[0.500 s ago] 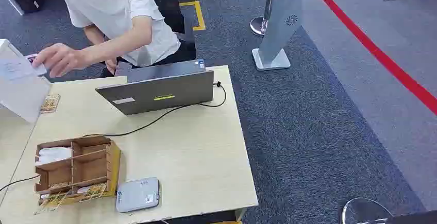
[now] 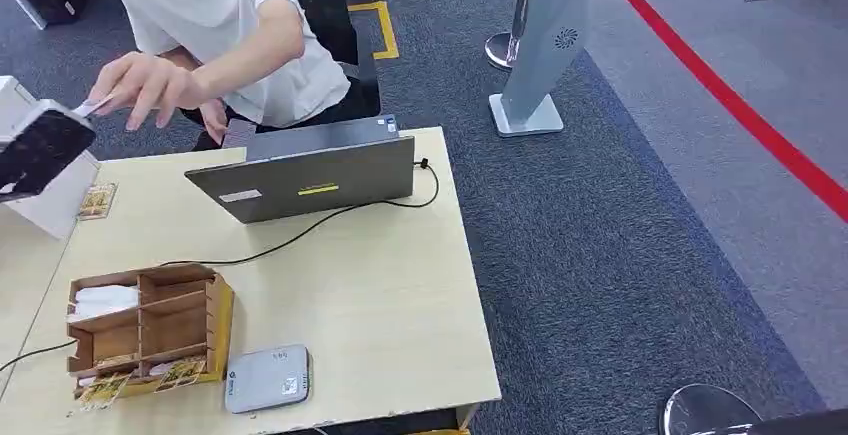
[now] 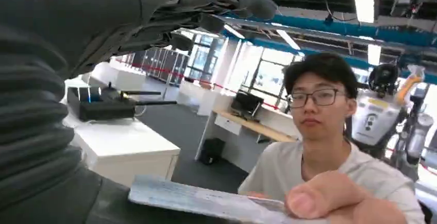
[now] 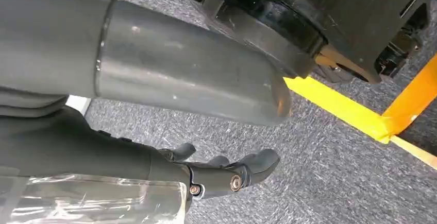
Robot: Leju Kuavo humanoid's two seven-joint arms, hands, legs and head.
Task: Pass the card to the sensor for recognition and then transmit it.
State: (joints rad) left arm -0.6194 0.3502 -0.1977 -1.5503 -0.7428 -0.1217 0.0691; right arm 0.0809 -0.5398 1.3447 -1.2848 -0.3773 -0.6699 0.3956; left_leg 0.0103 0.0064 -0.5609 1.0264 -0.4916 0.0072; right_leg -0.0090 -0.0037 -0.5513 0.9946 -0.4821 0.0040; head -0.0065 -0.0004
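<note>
While the person's hand [image 2: 150, 85] pinches one card [image 2: 93, 105] at the far-left table [image 2: 400, 285] edge, left hand [image 2: 40, 147] fingers spread empty; right hand [image 4: 227, 175] open, empty.

Mostly matt surfaces, a few glossy ones.

My left hand [image 3: 154, 18] looks like dull grey plastic with a ribbed rubbery cover; my right hand [image 4: 227, 175] has darker matt fingers with small metal pins. The card [image 3: 201, 201] looks smooth and faintly shiny, like plastic. The table [image 2: 400, 295] is pale wood-look laminate, the organiser box [image 2: 150, 330] raw wood, the laptop [image 2: 310, 180] brushed grey metal, the carpet [image 2: 620, 235] rough woven cloth, the person's shirt [image 2: 220, 15] soft white cotton.
</note>
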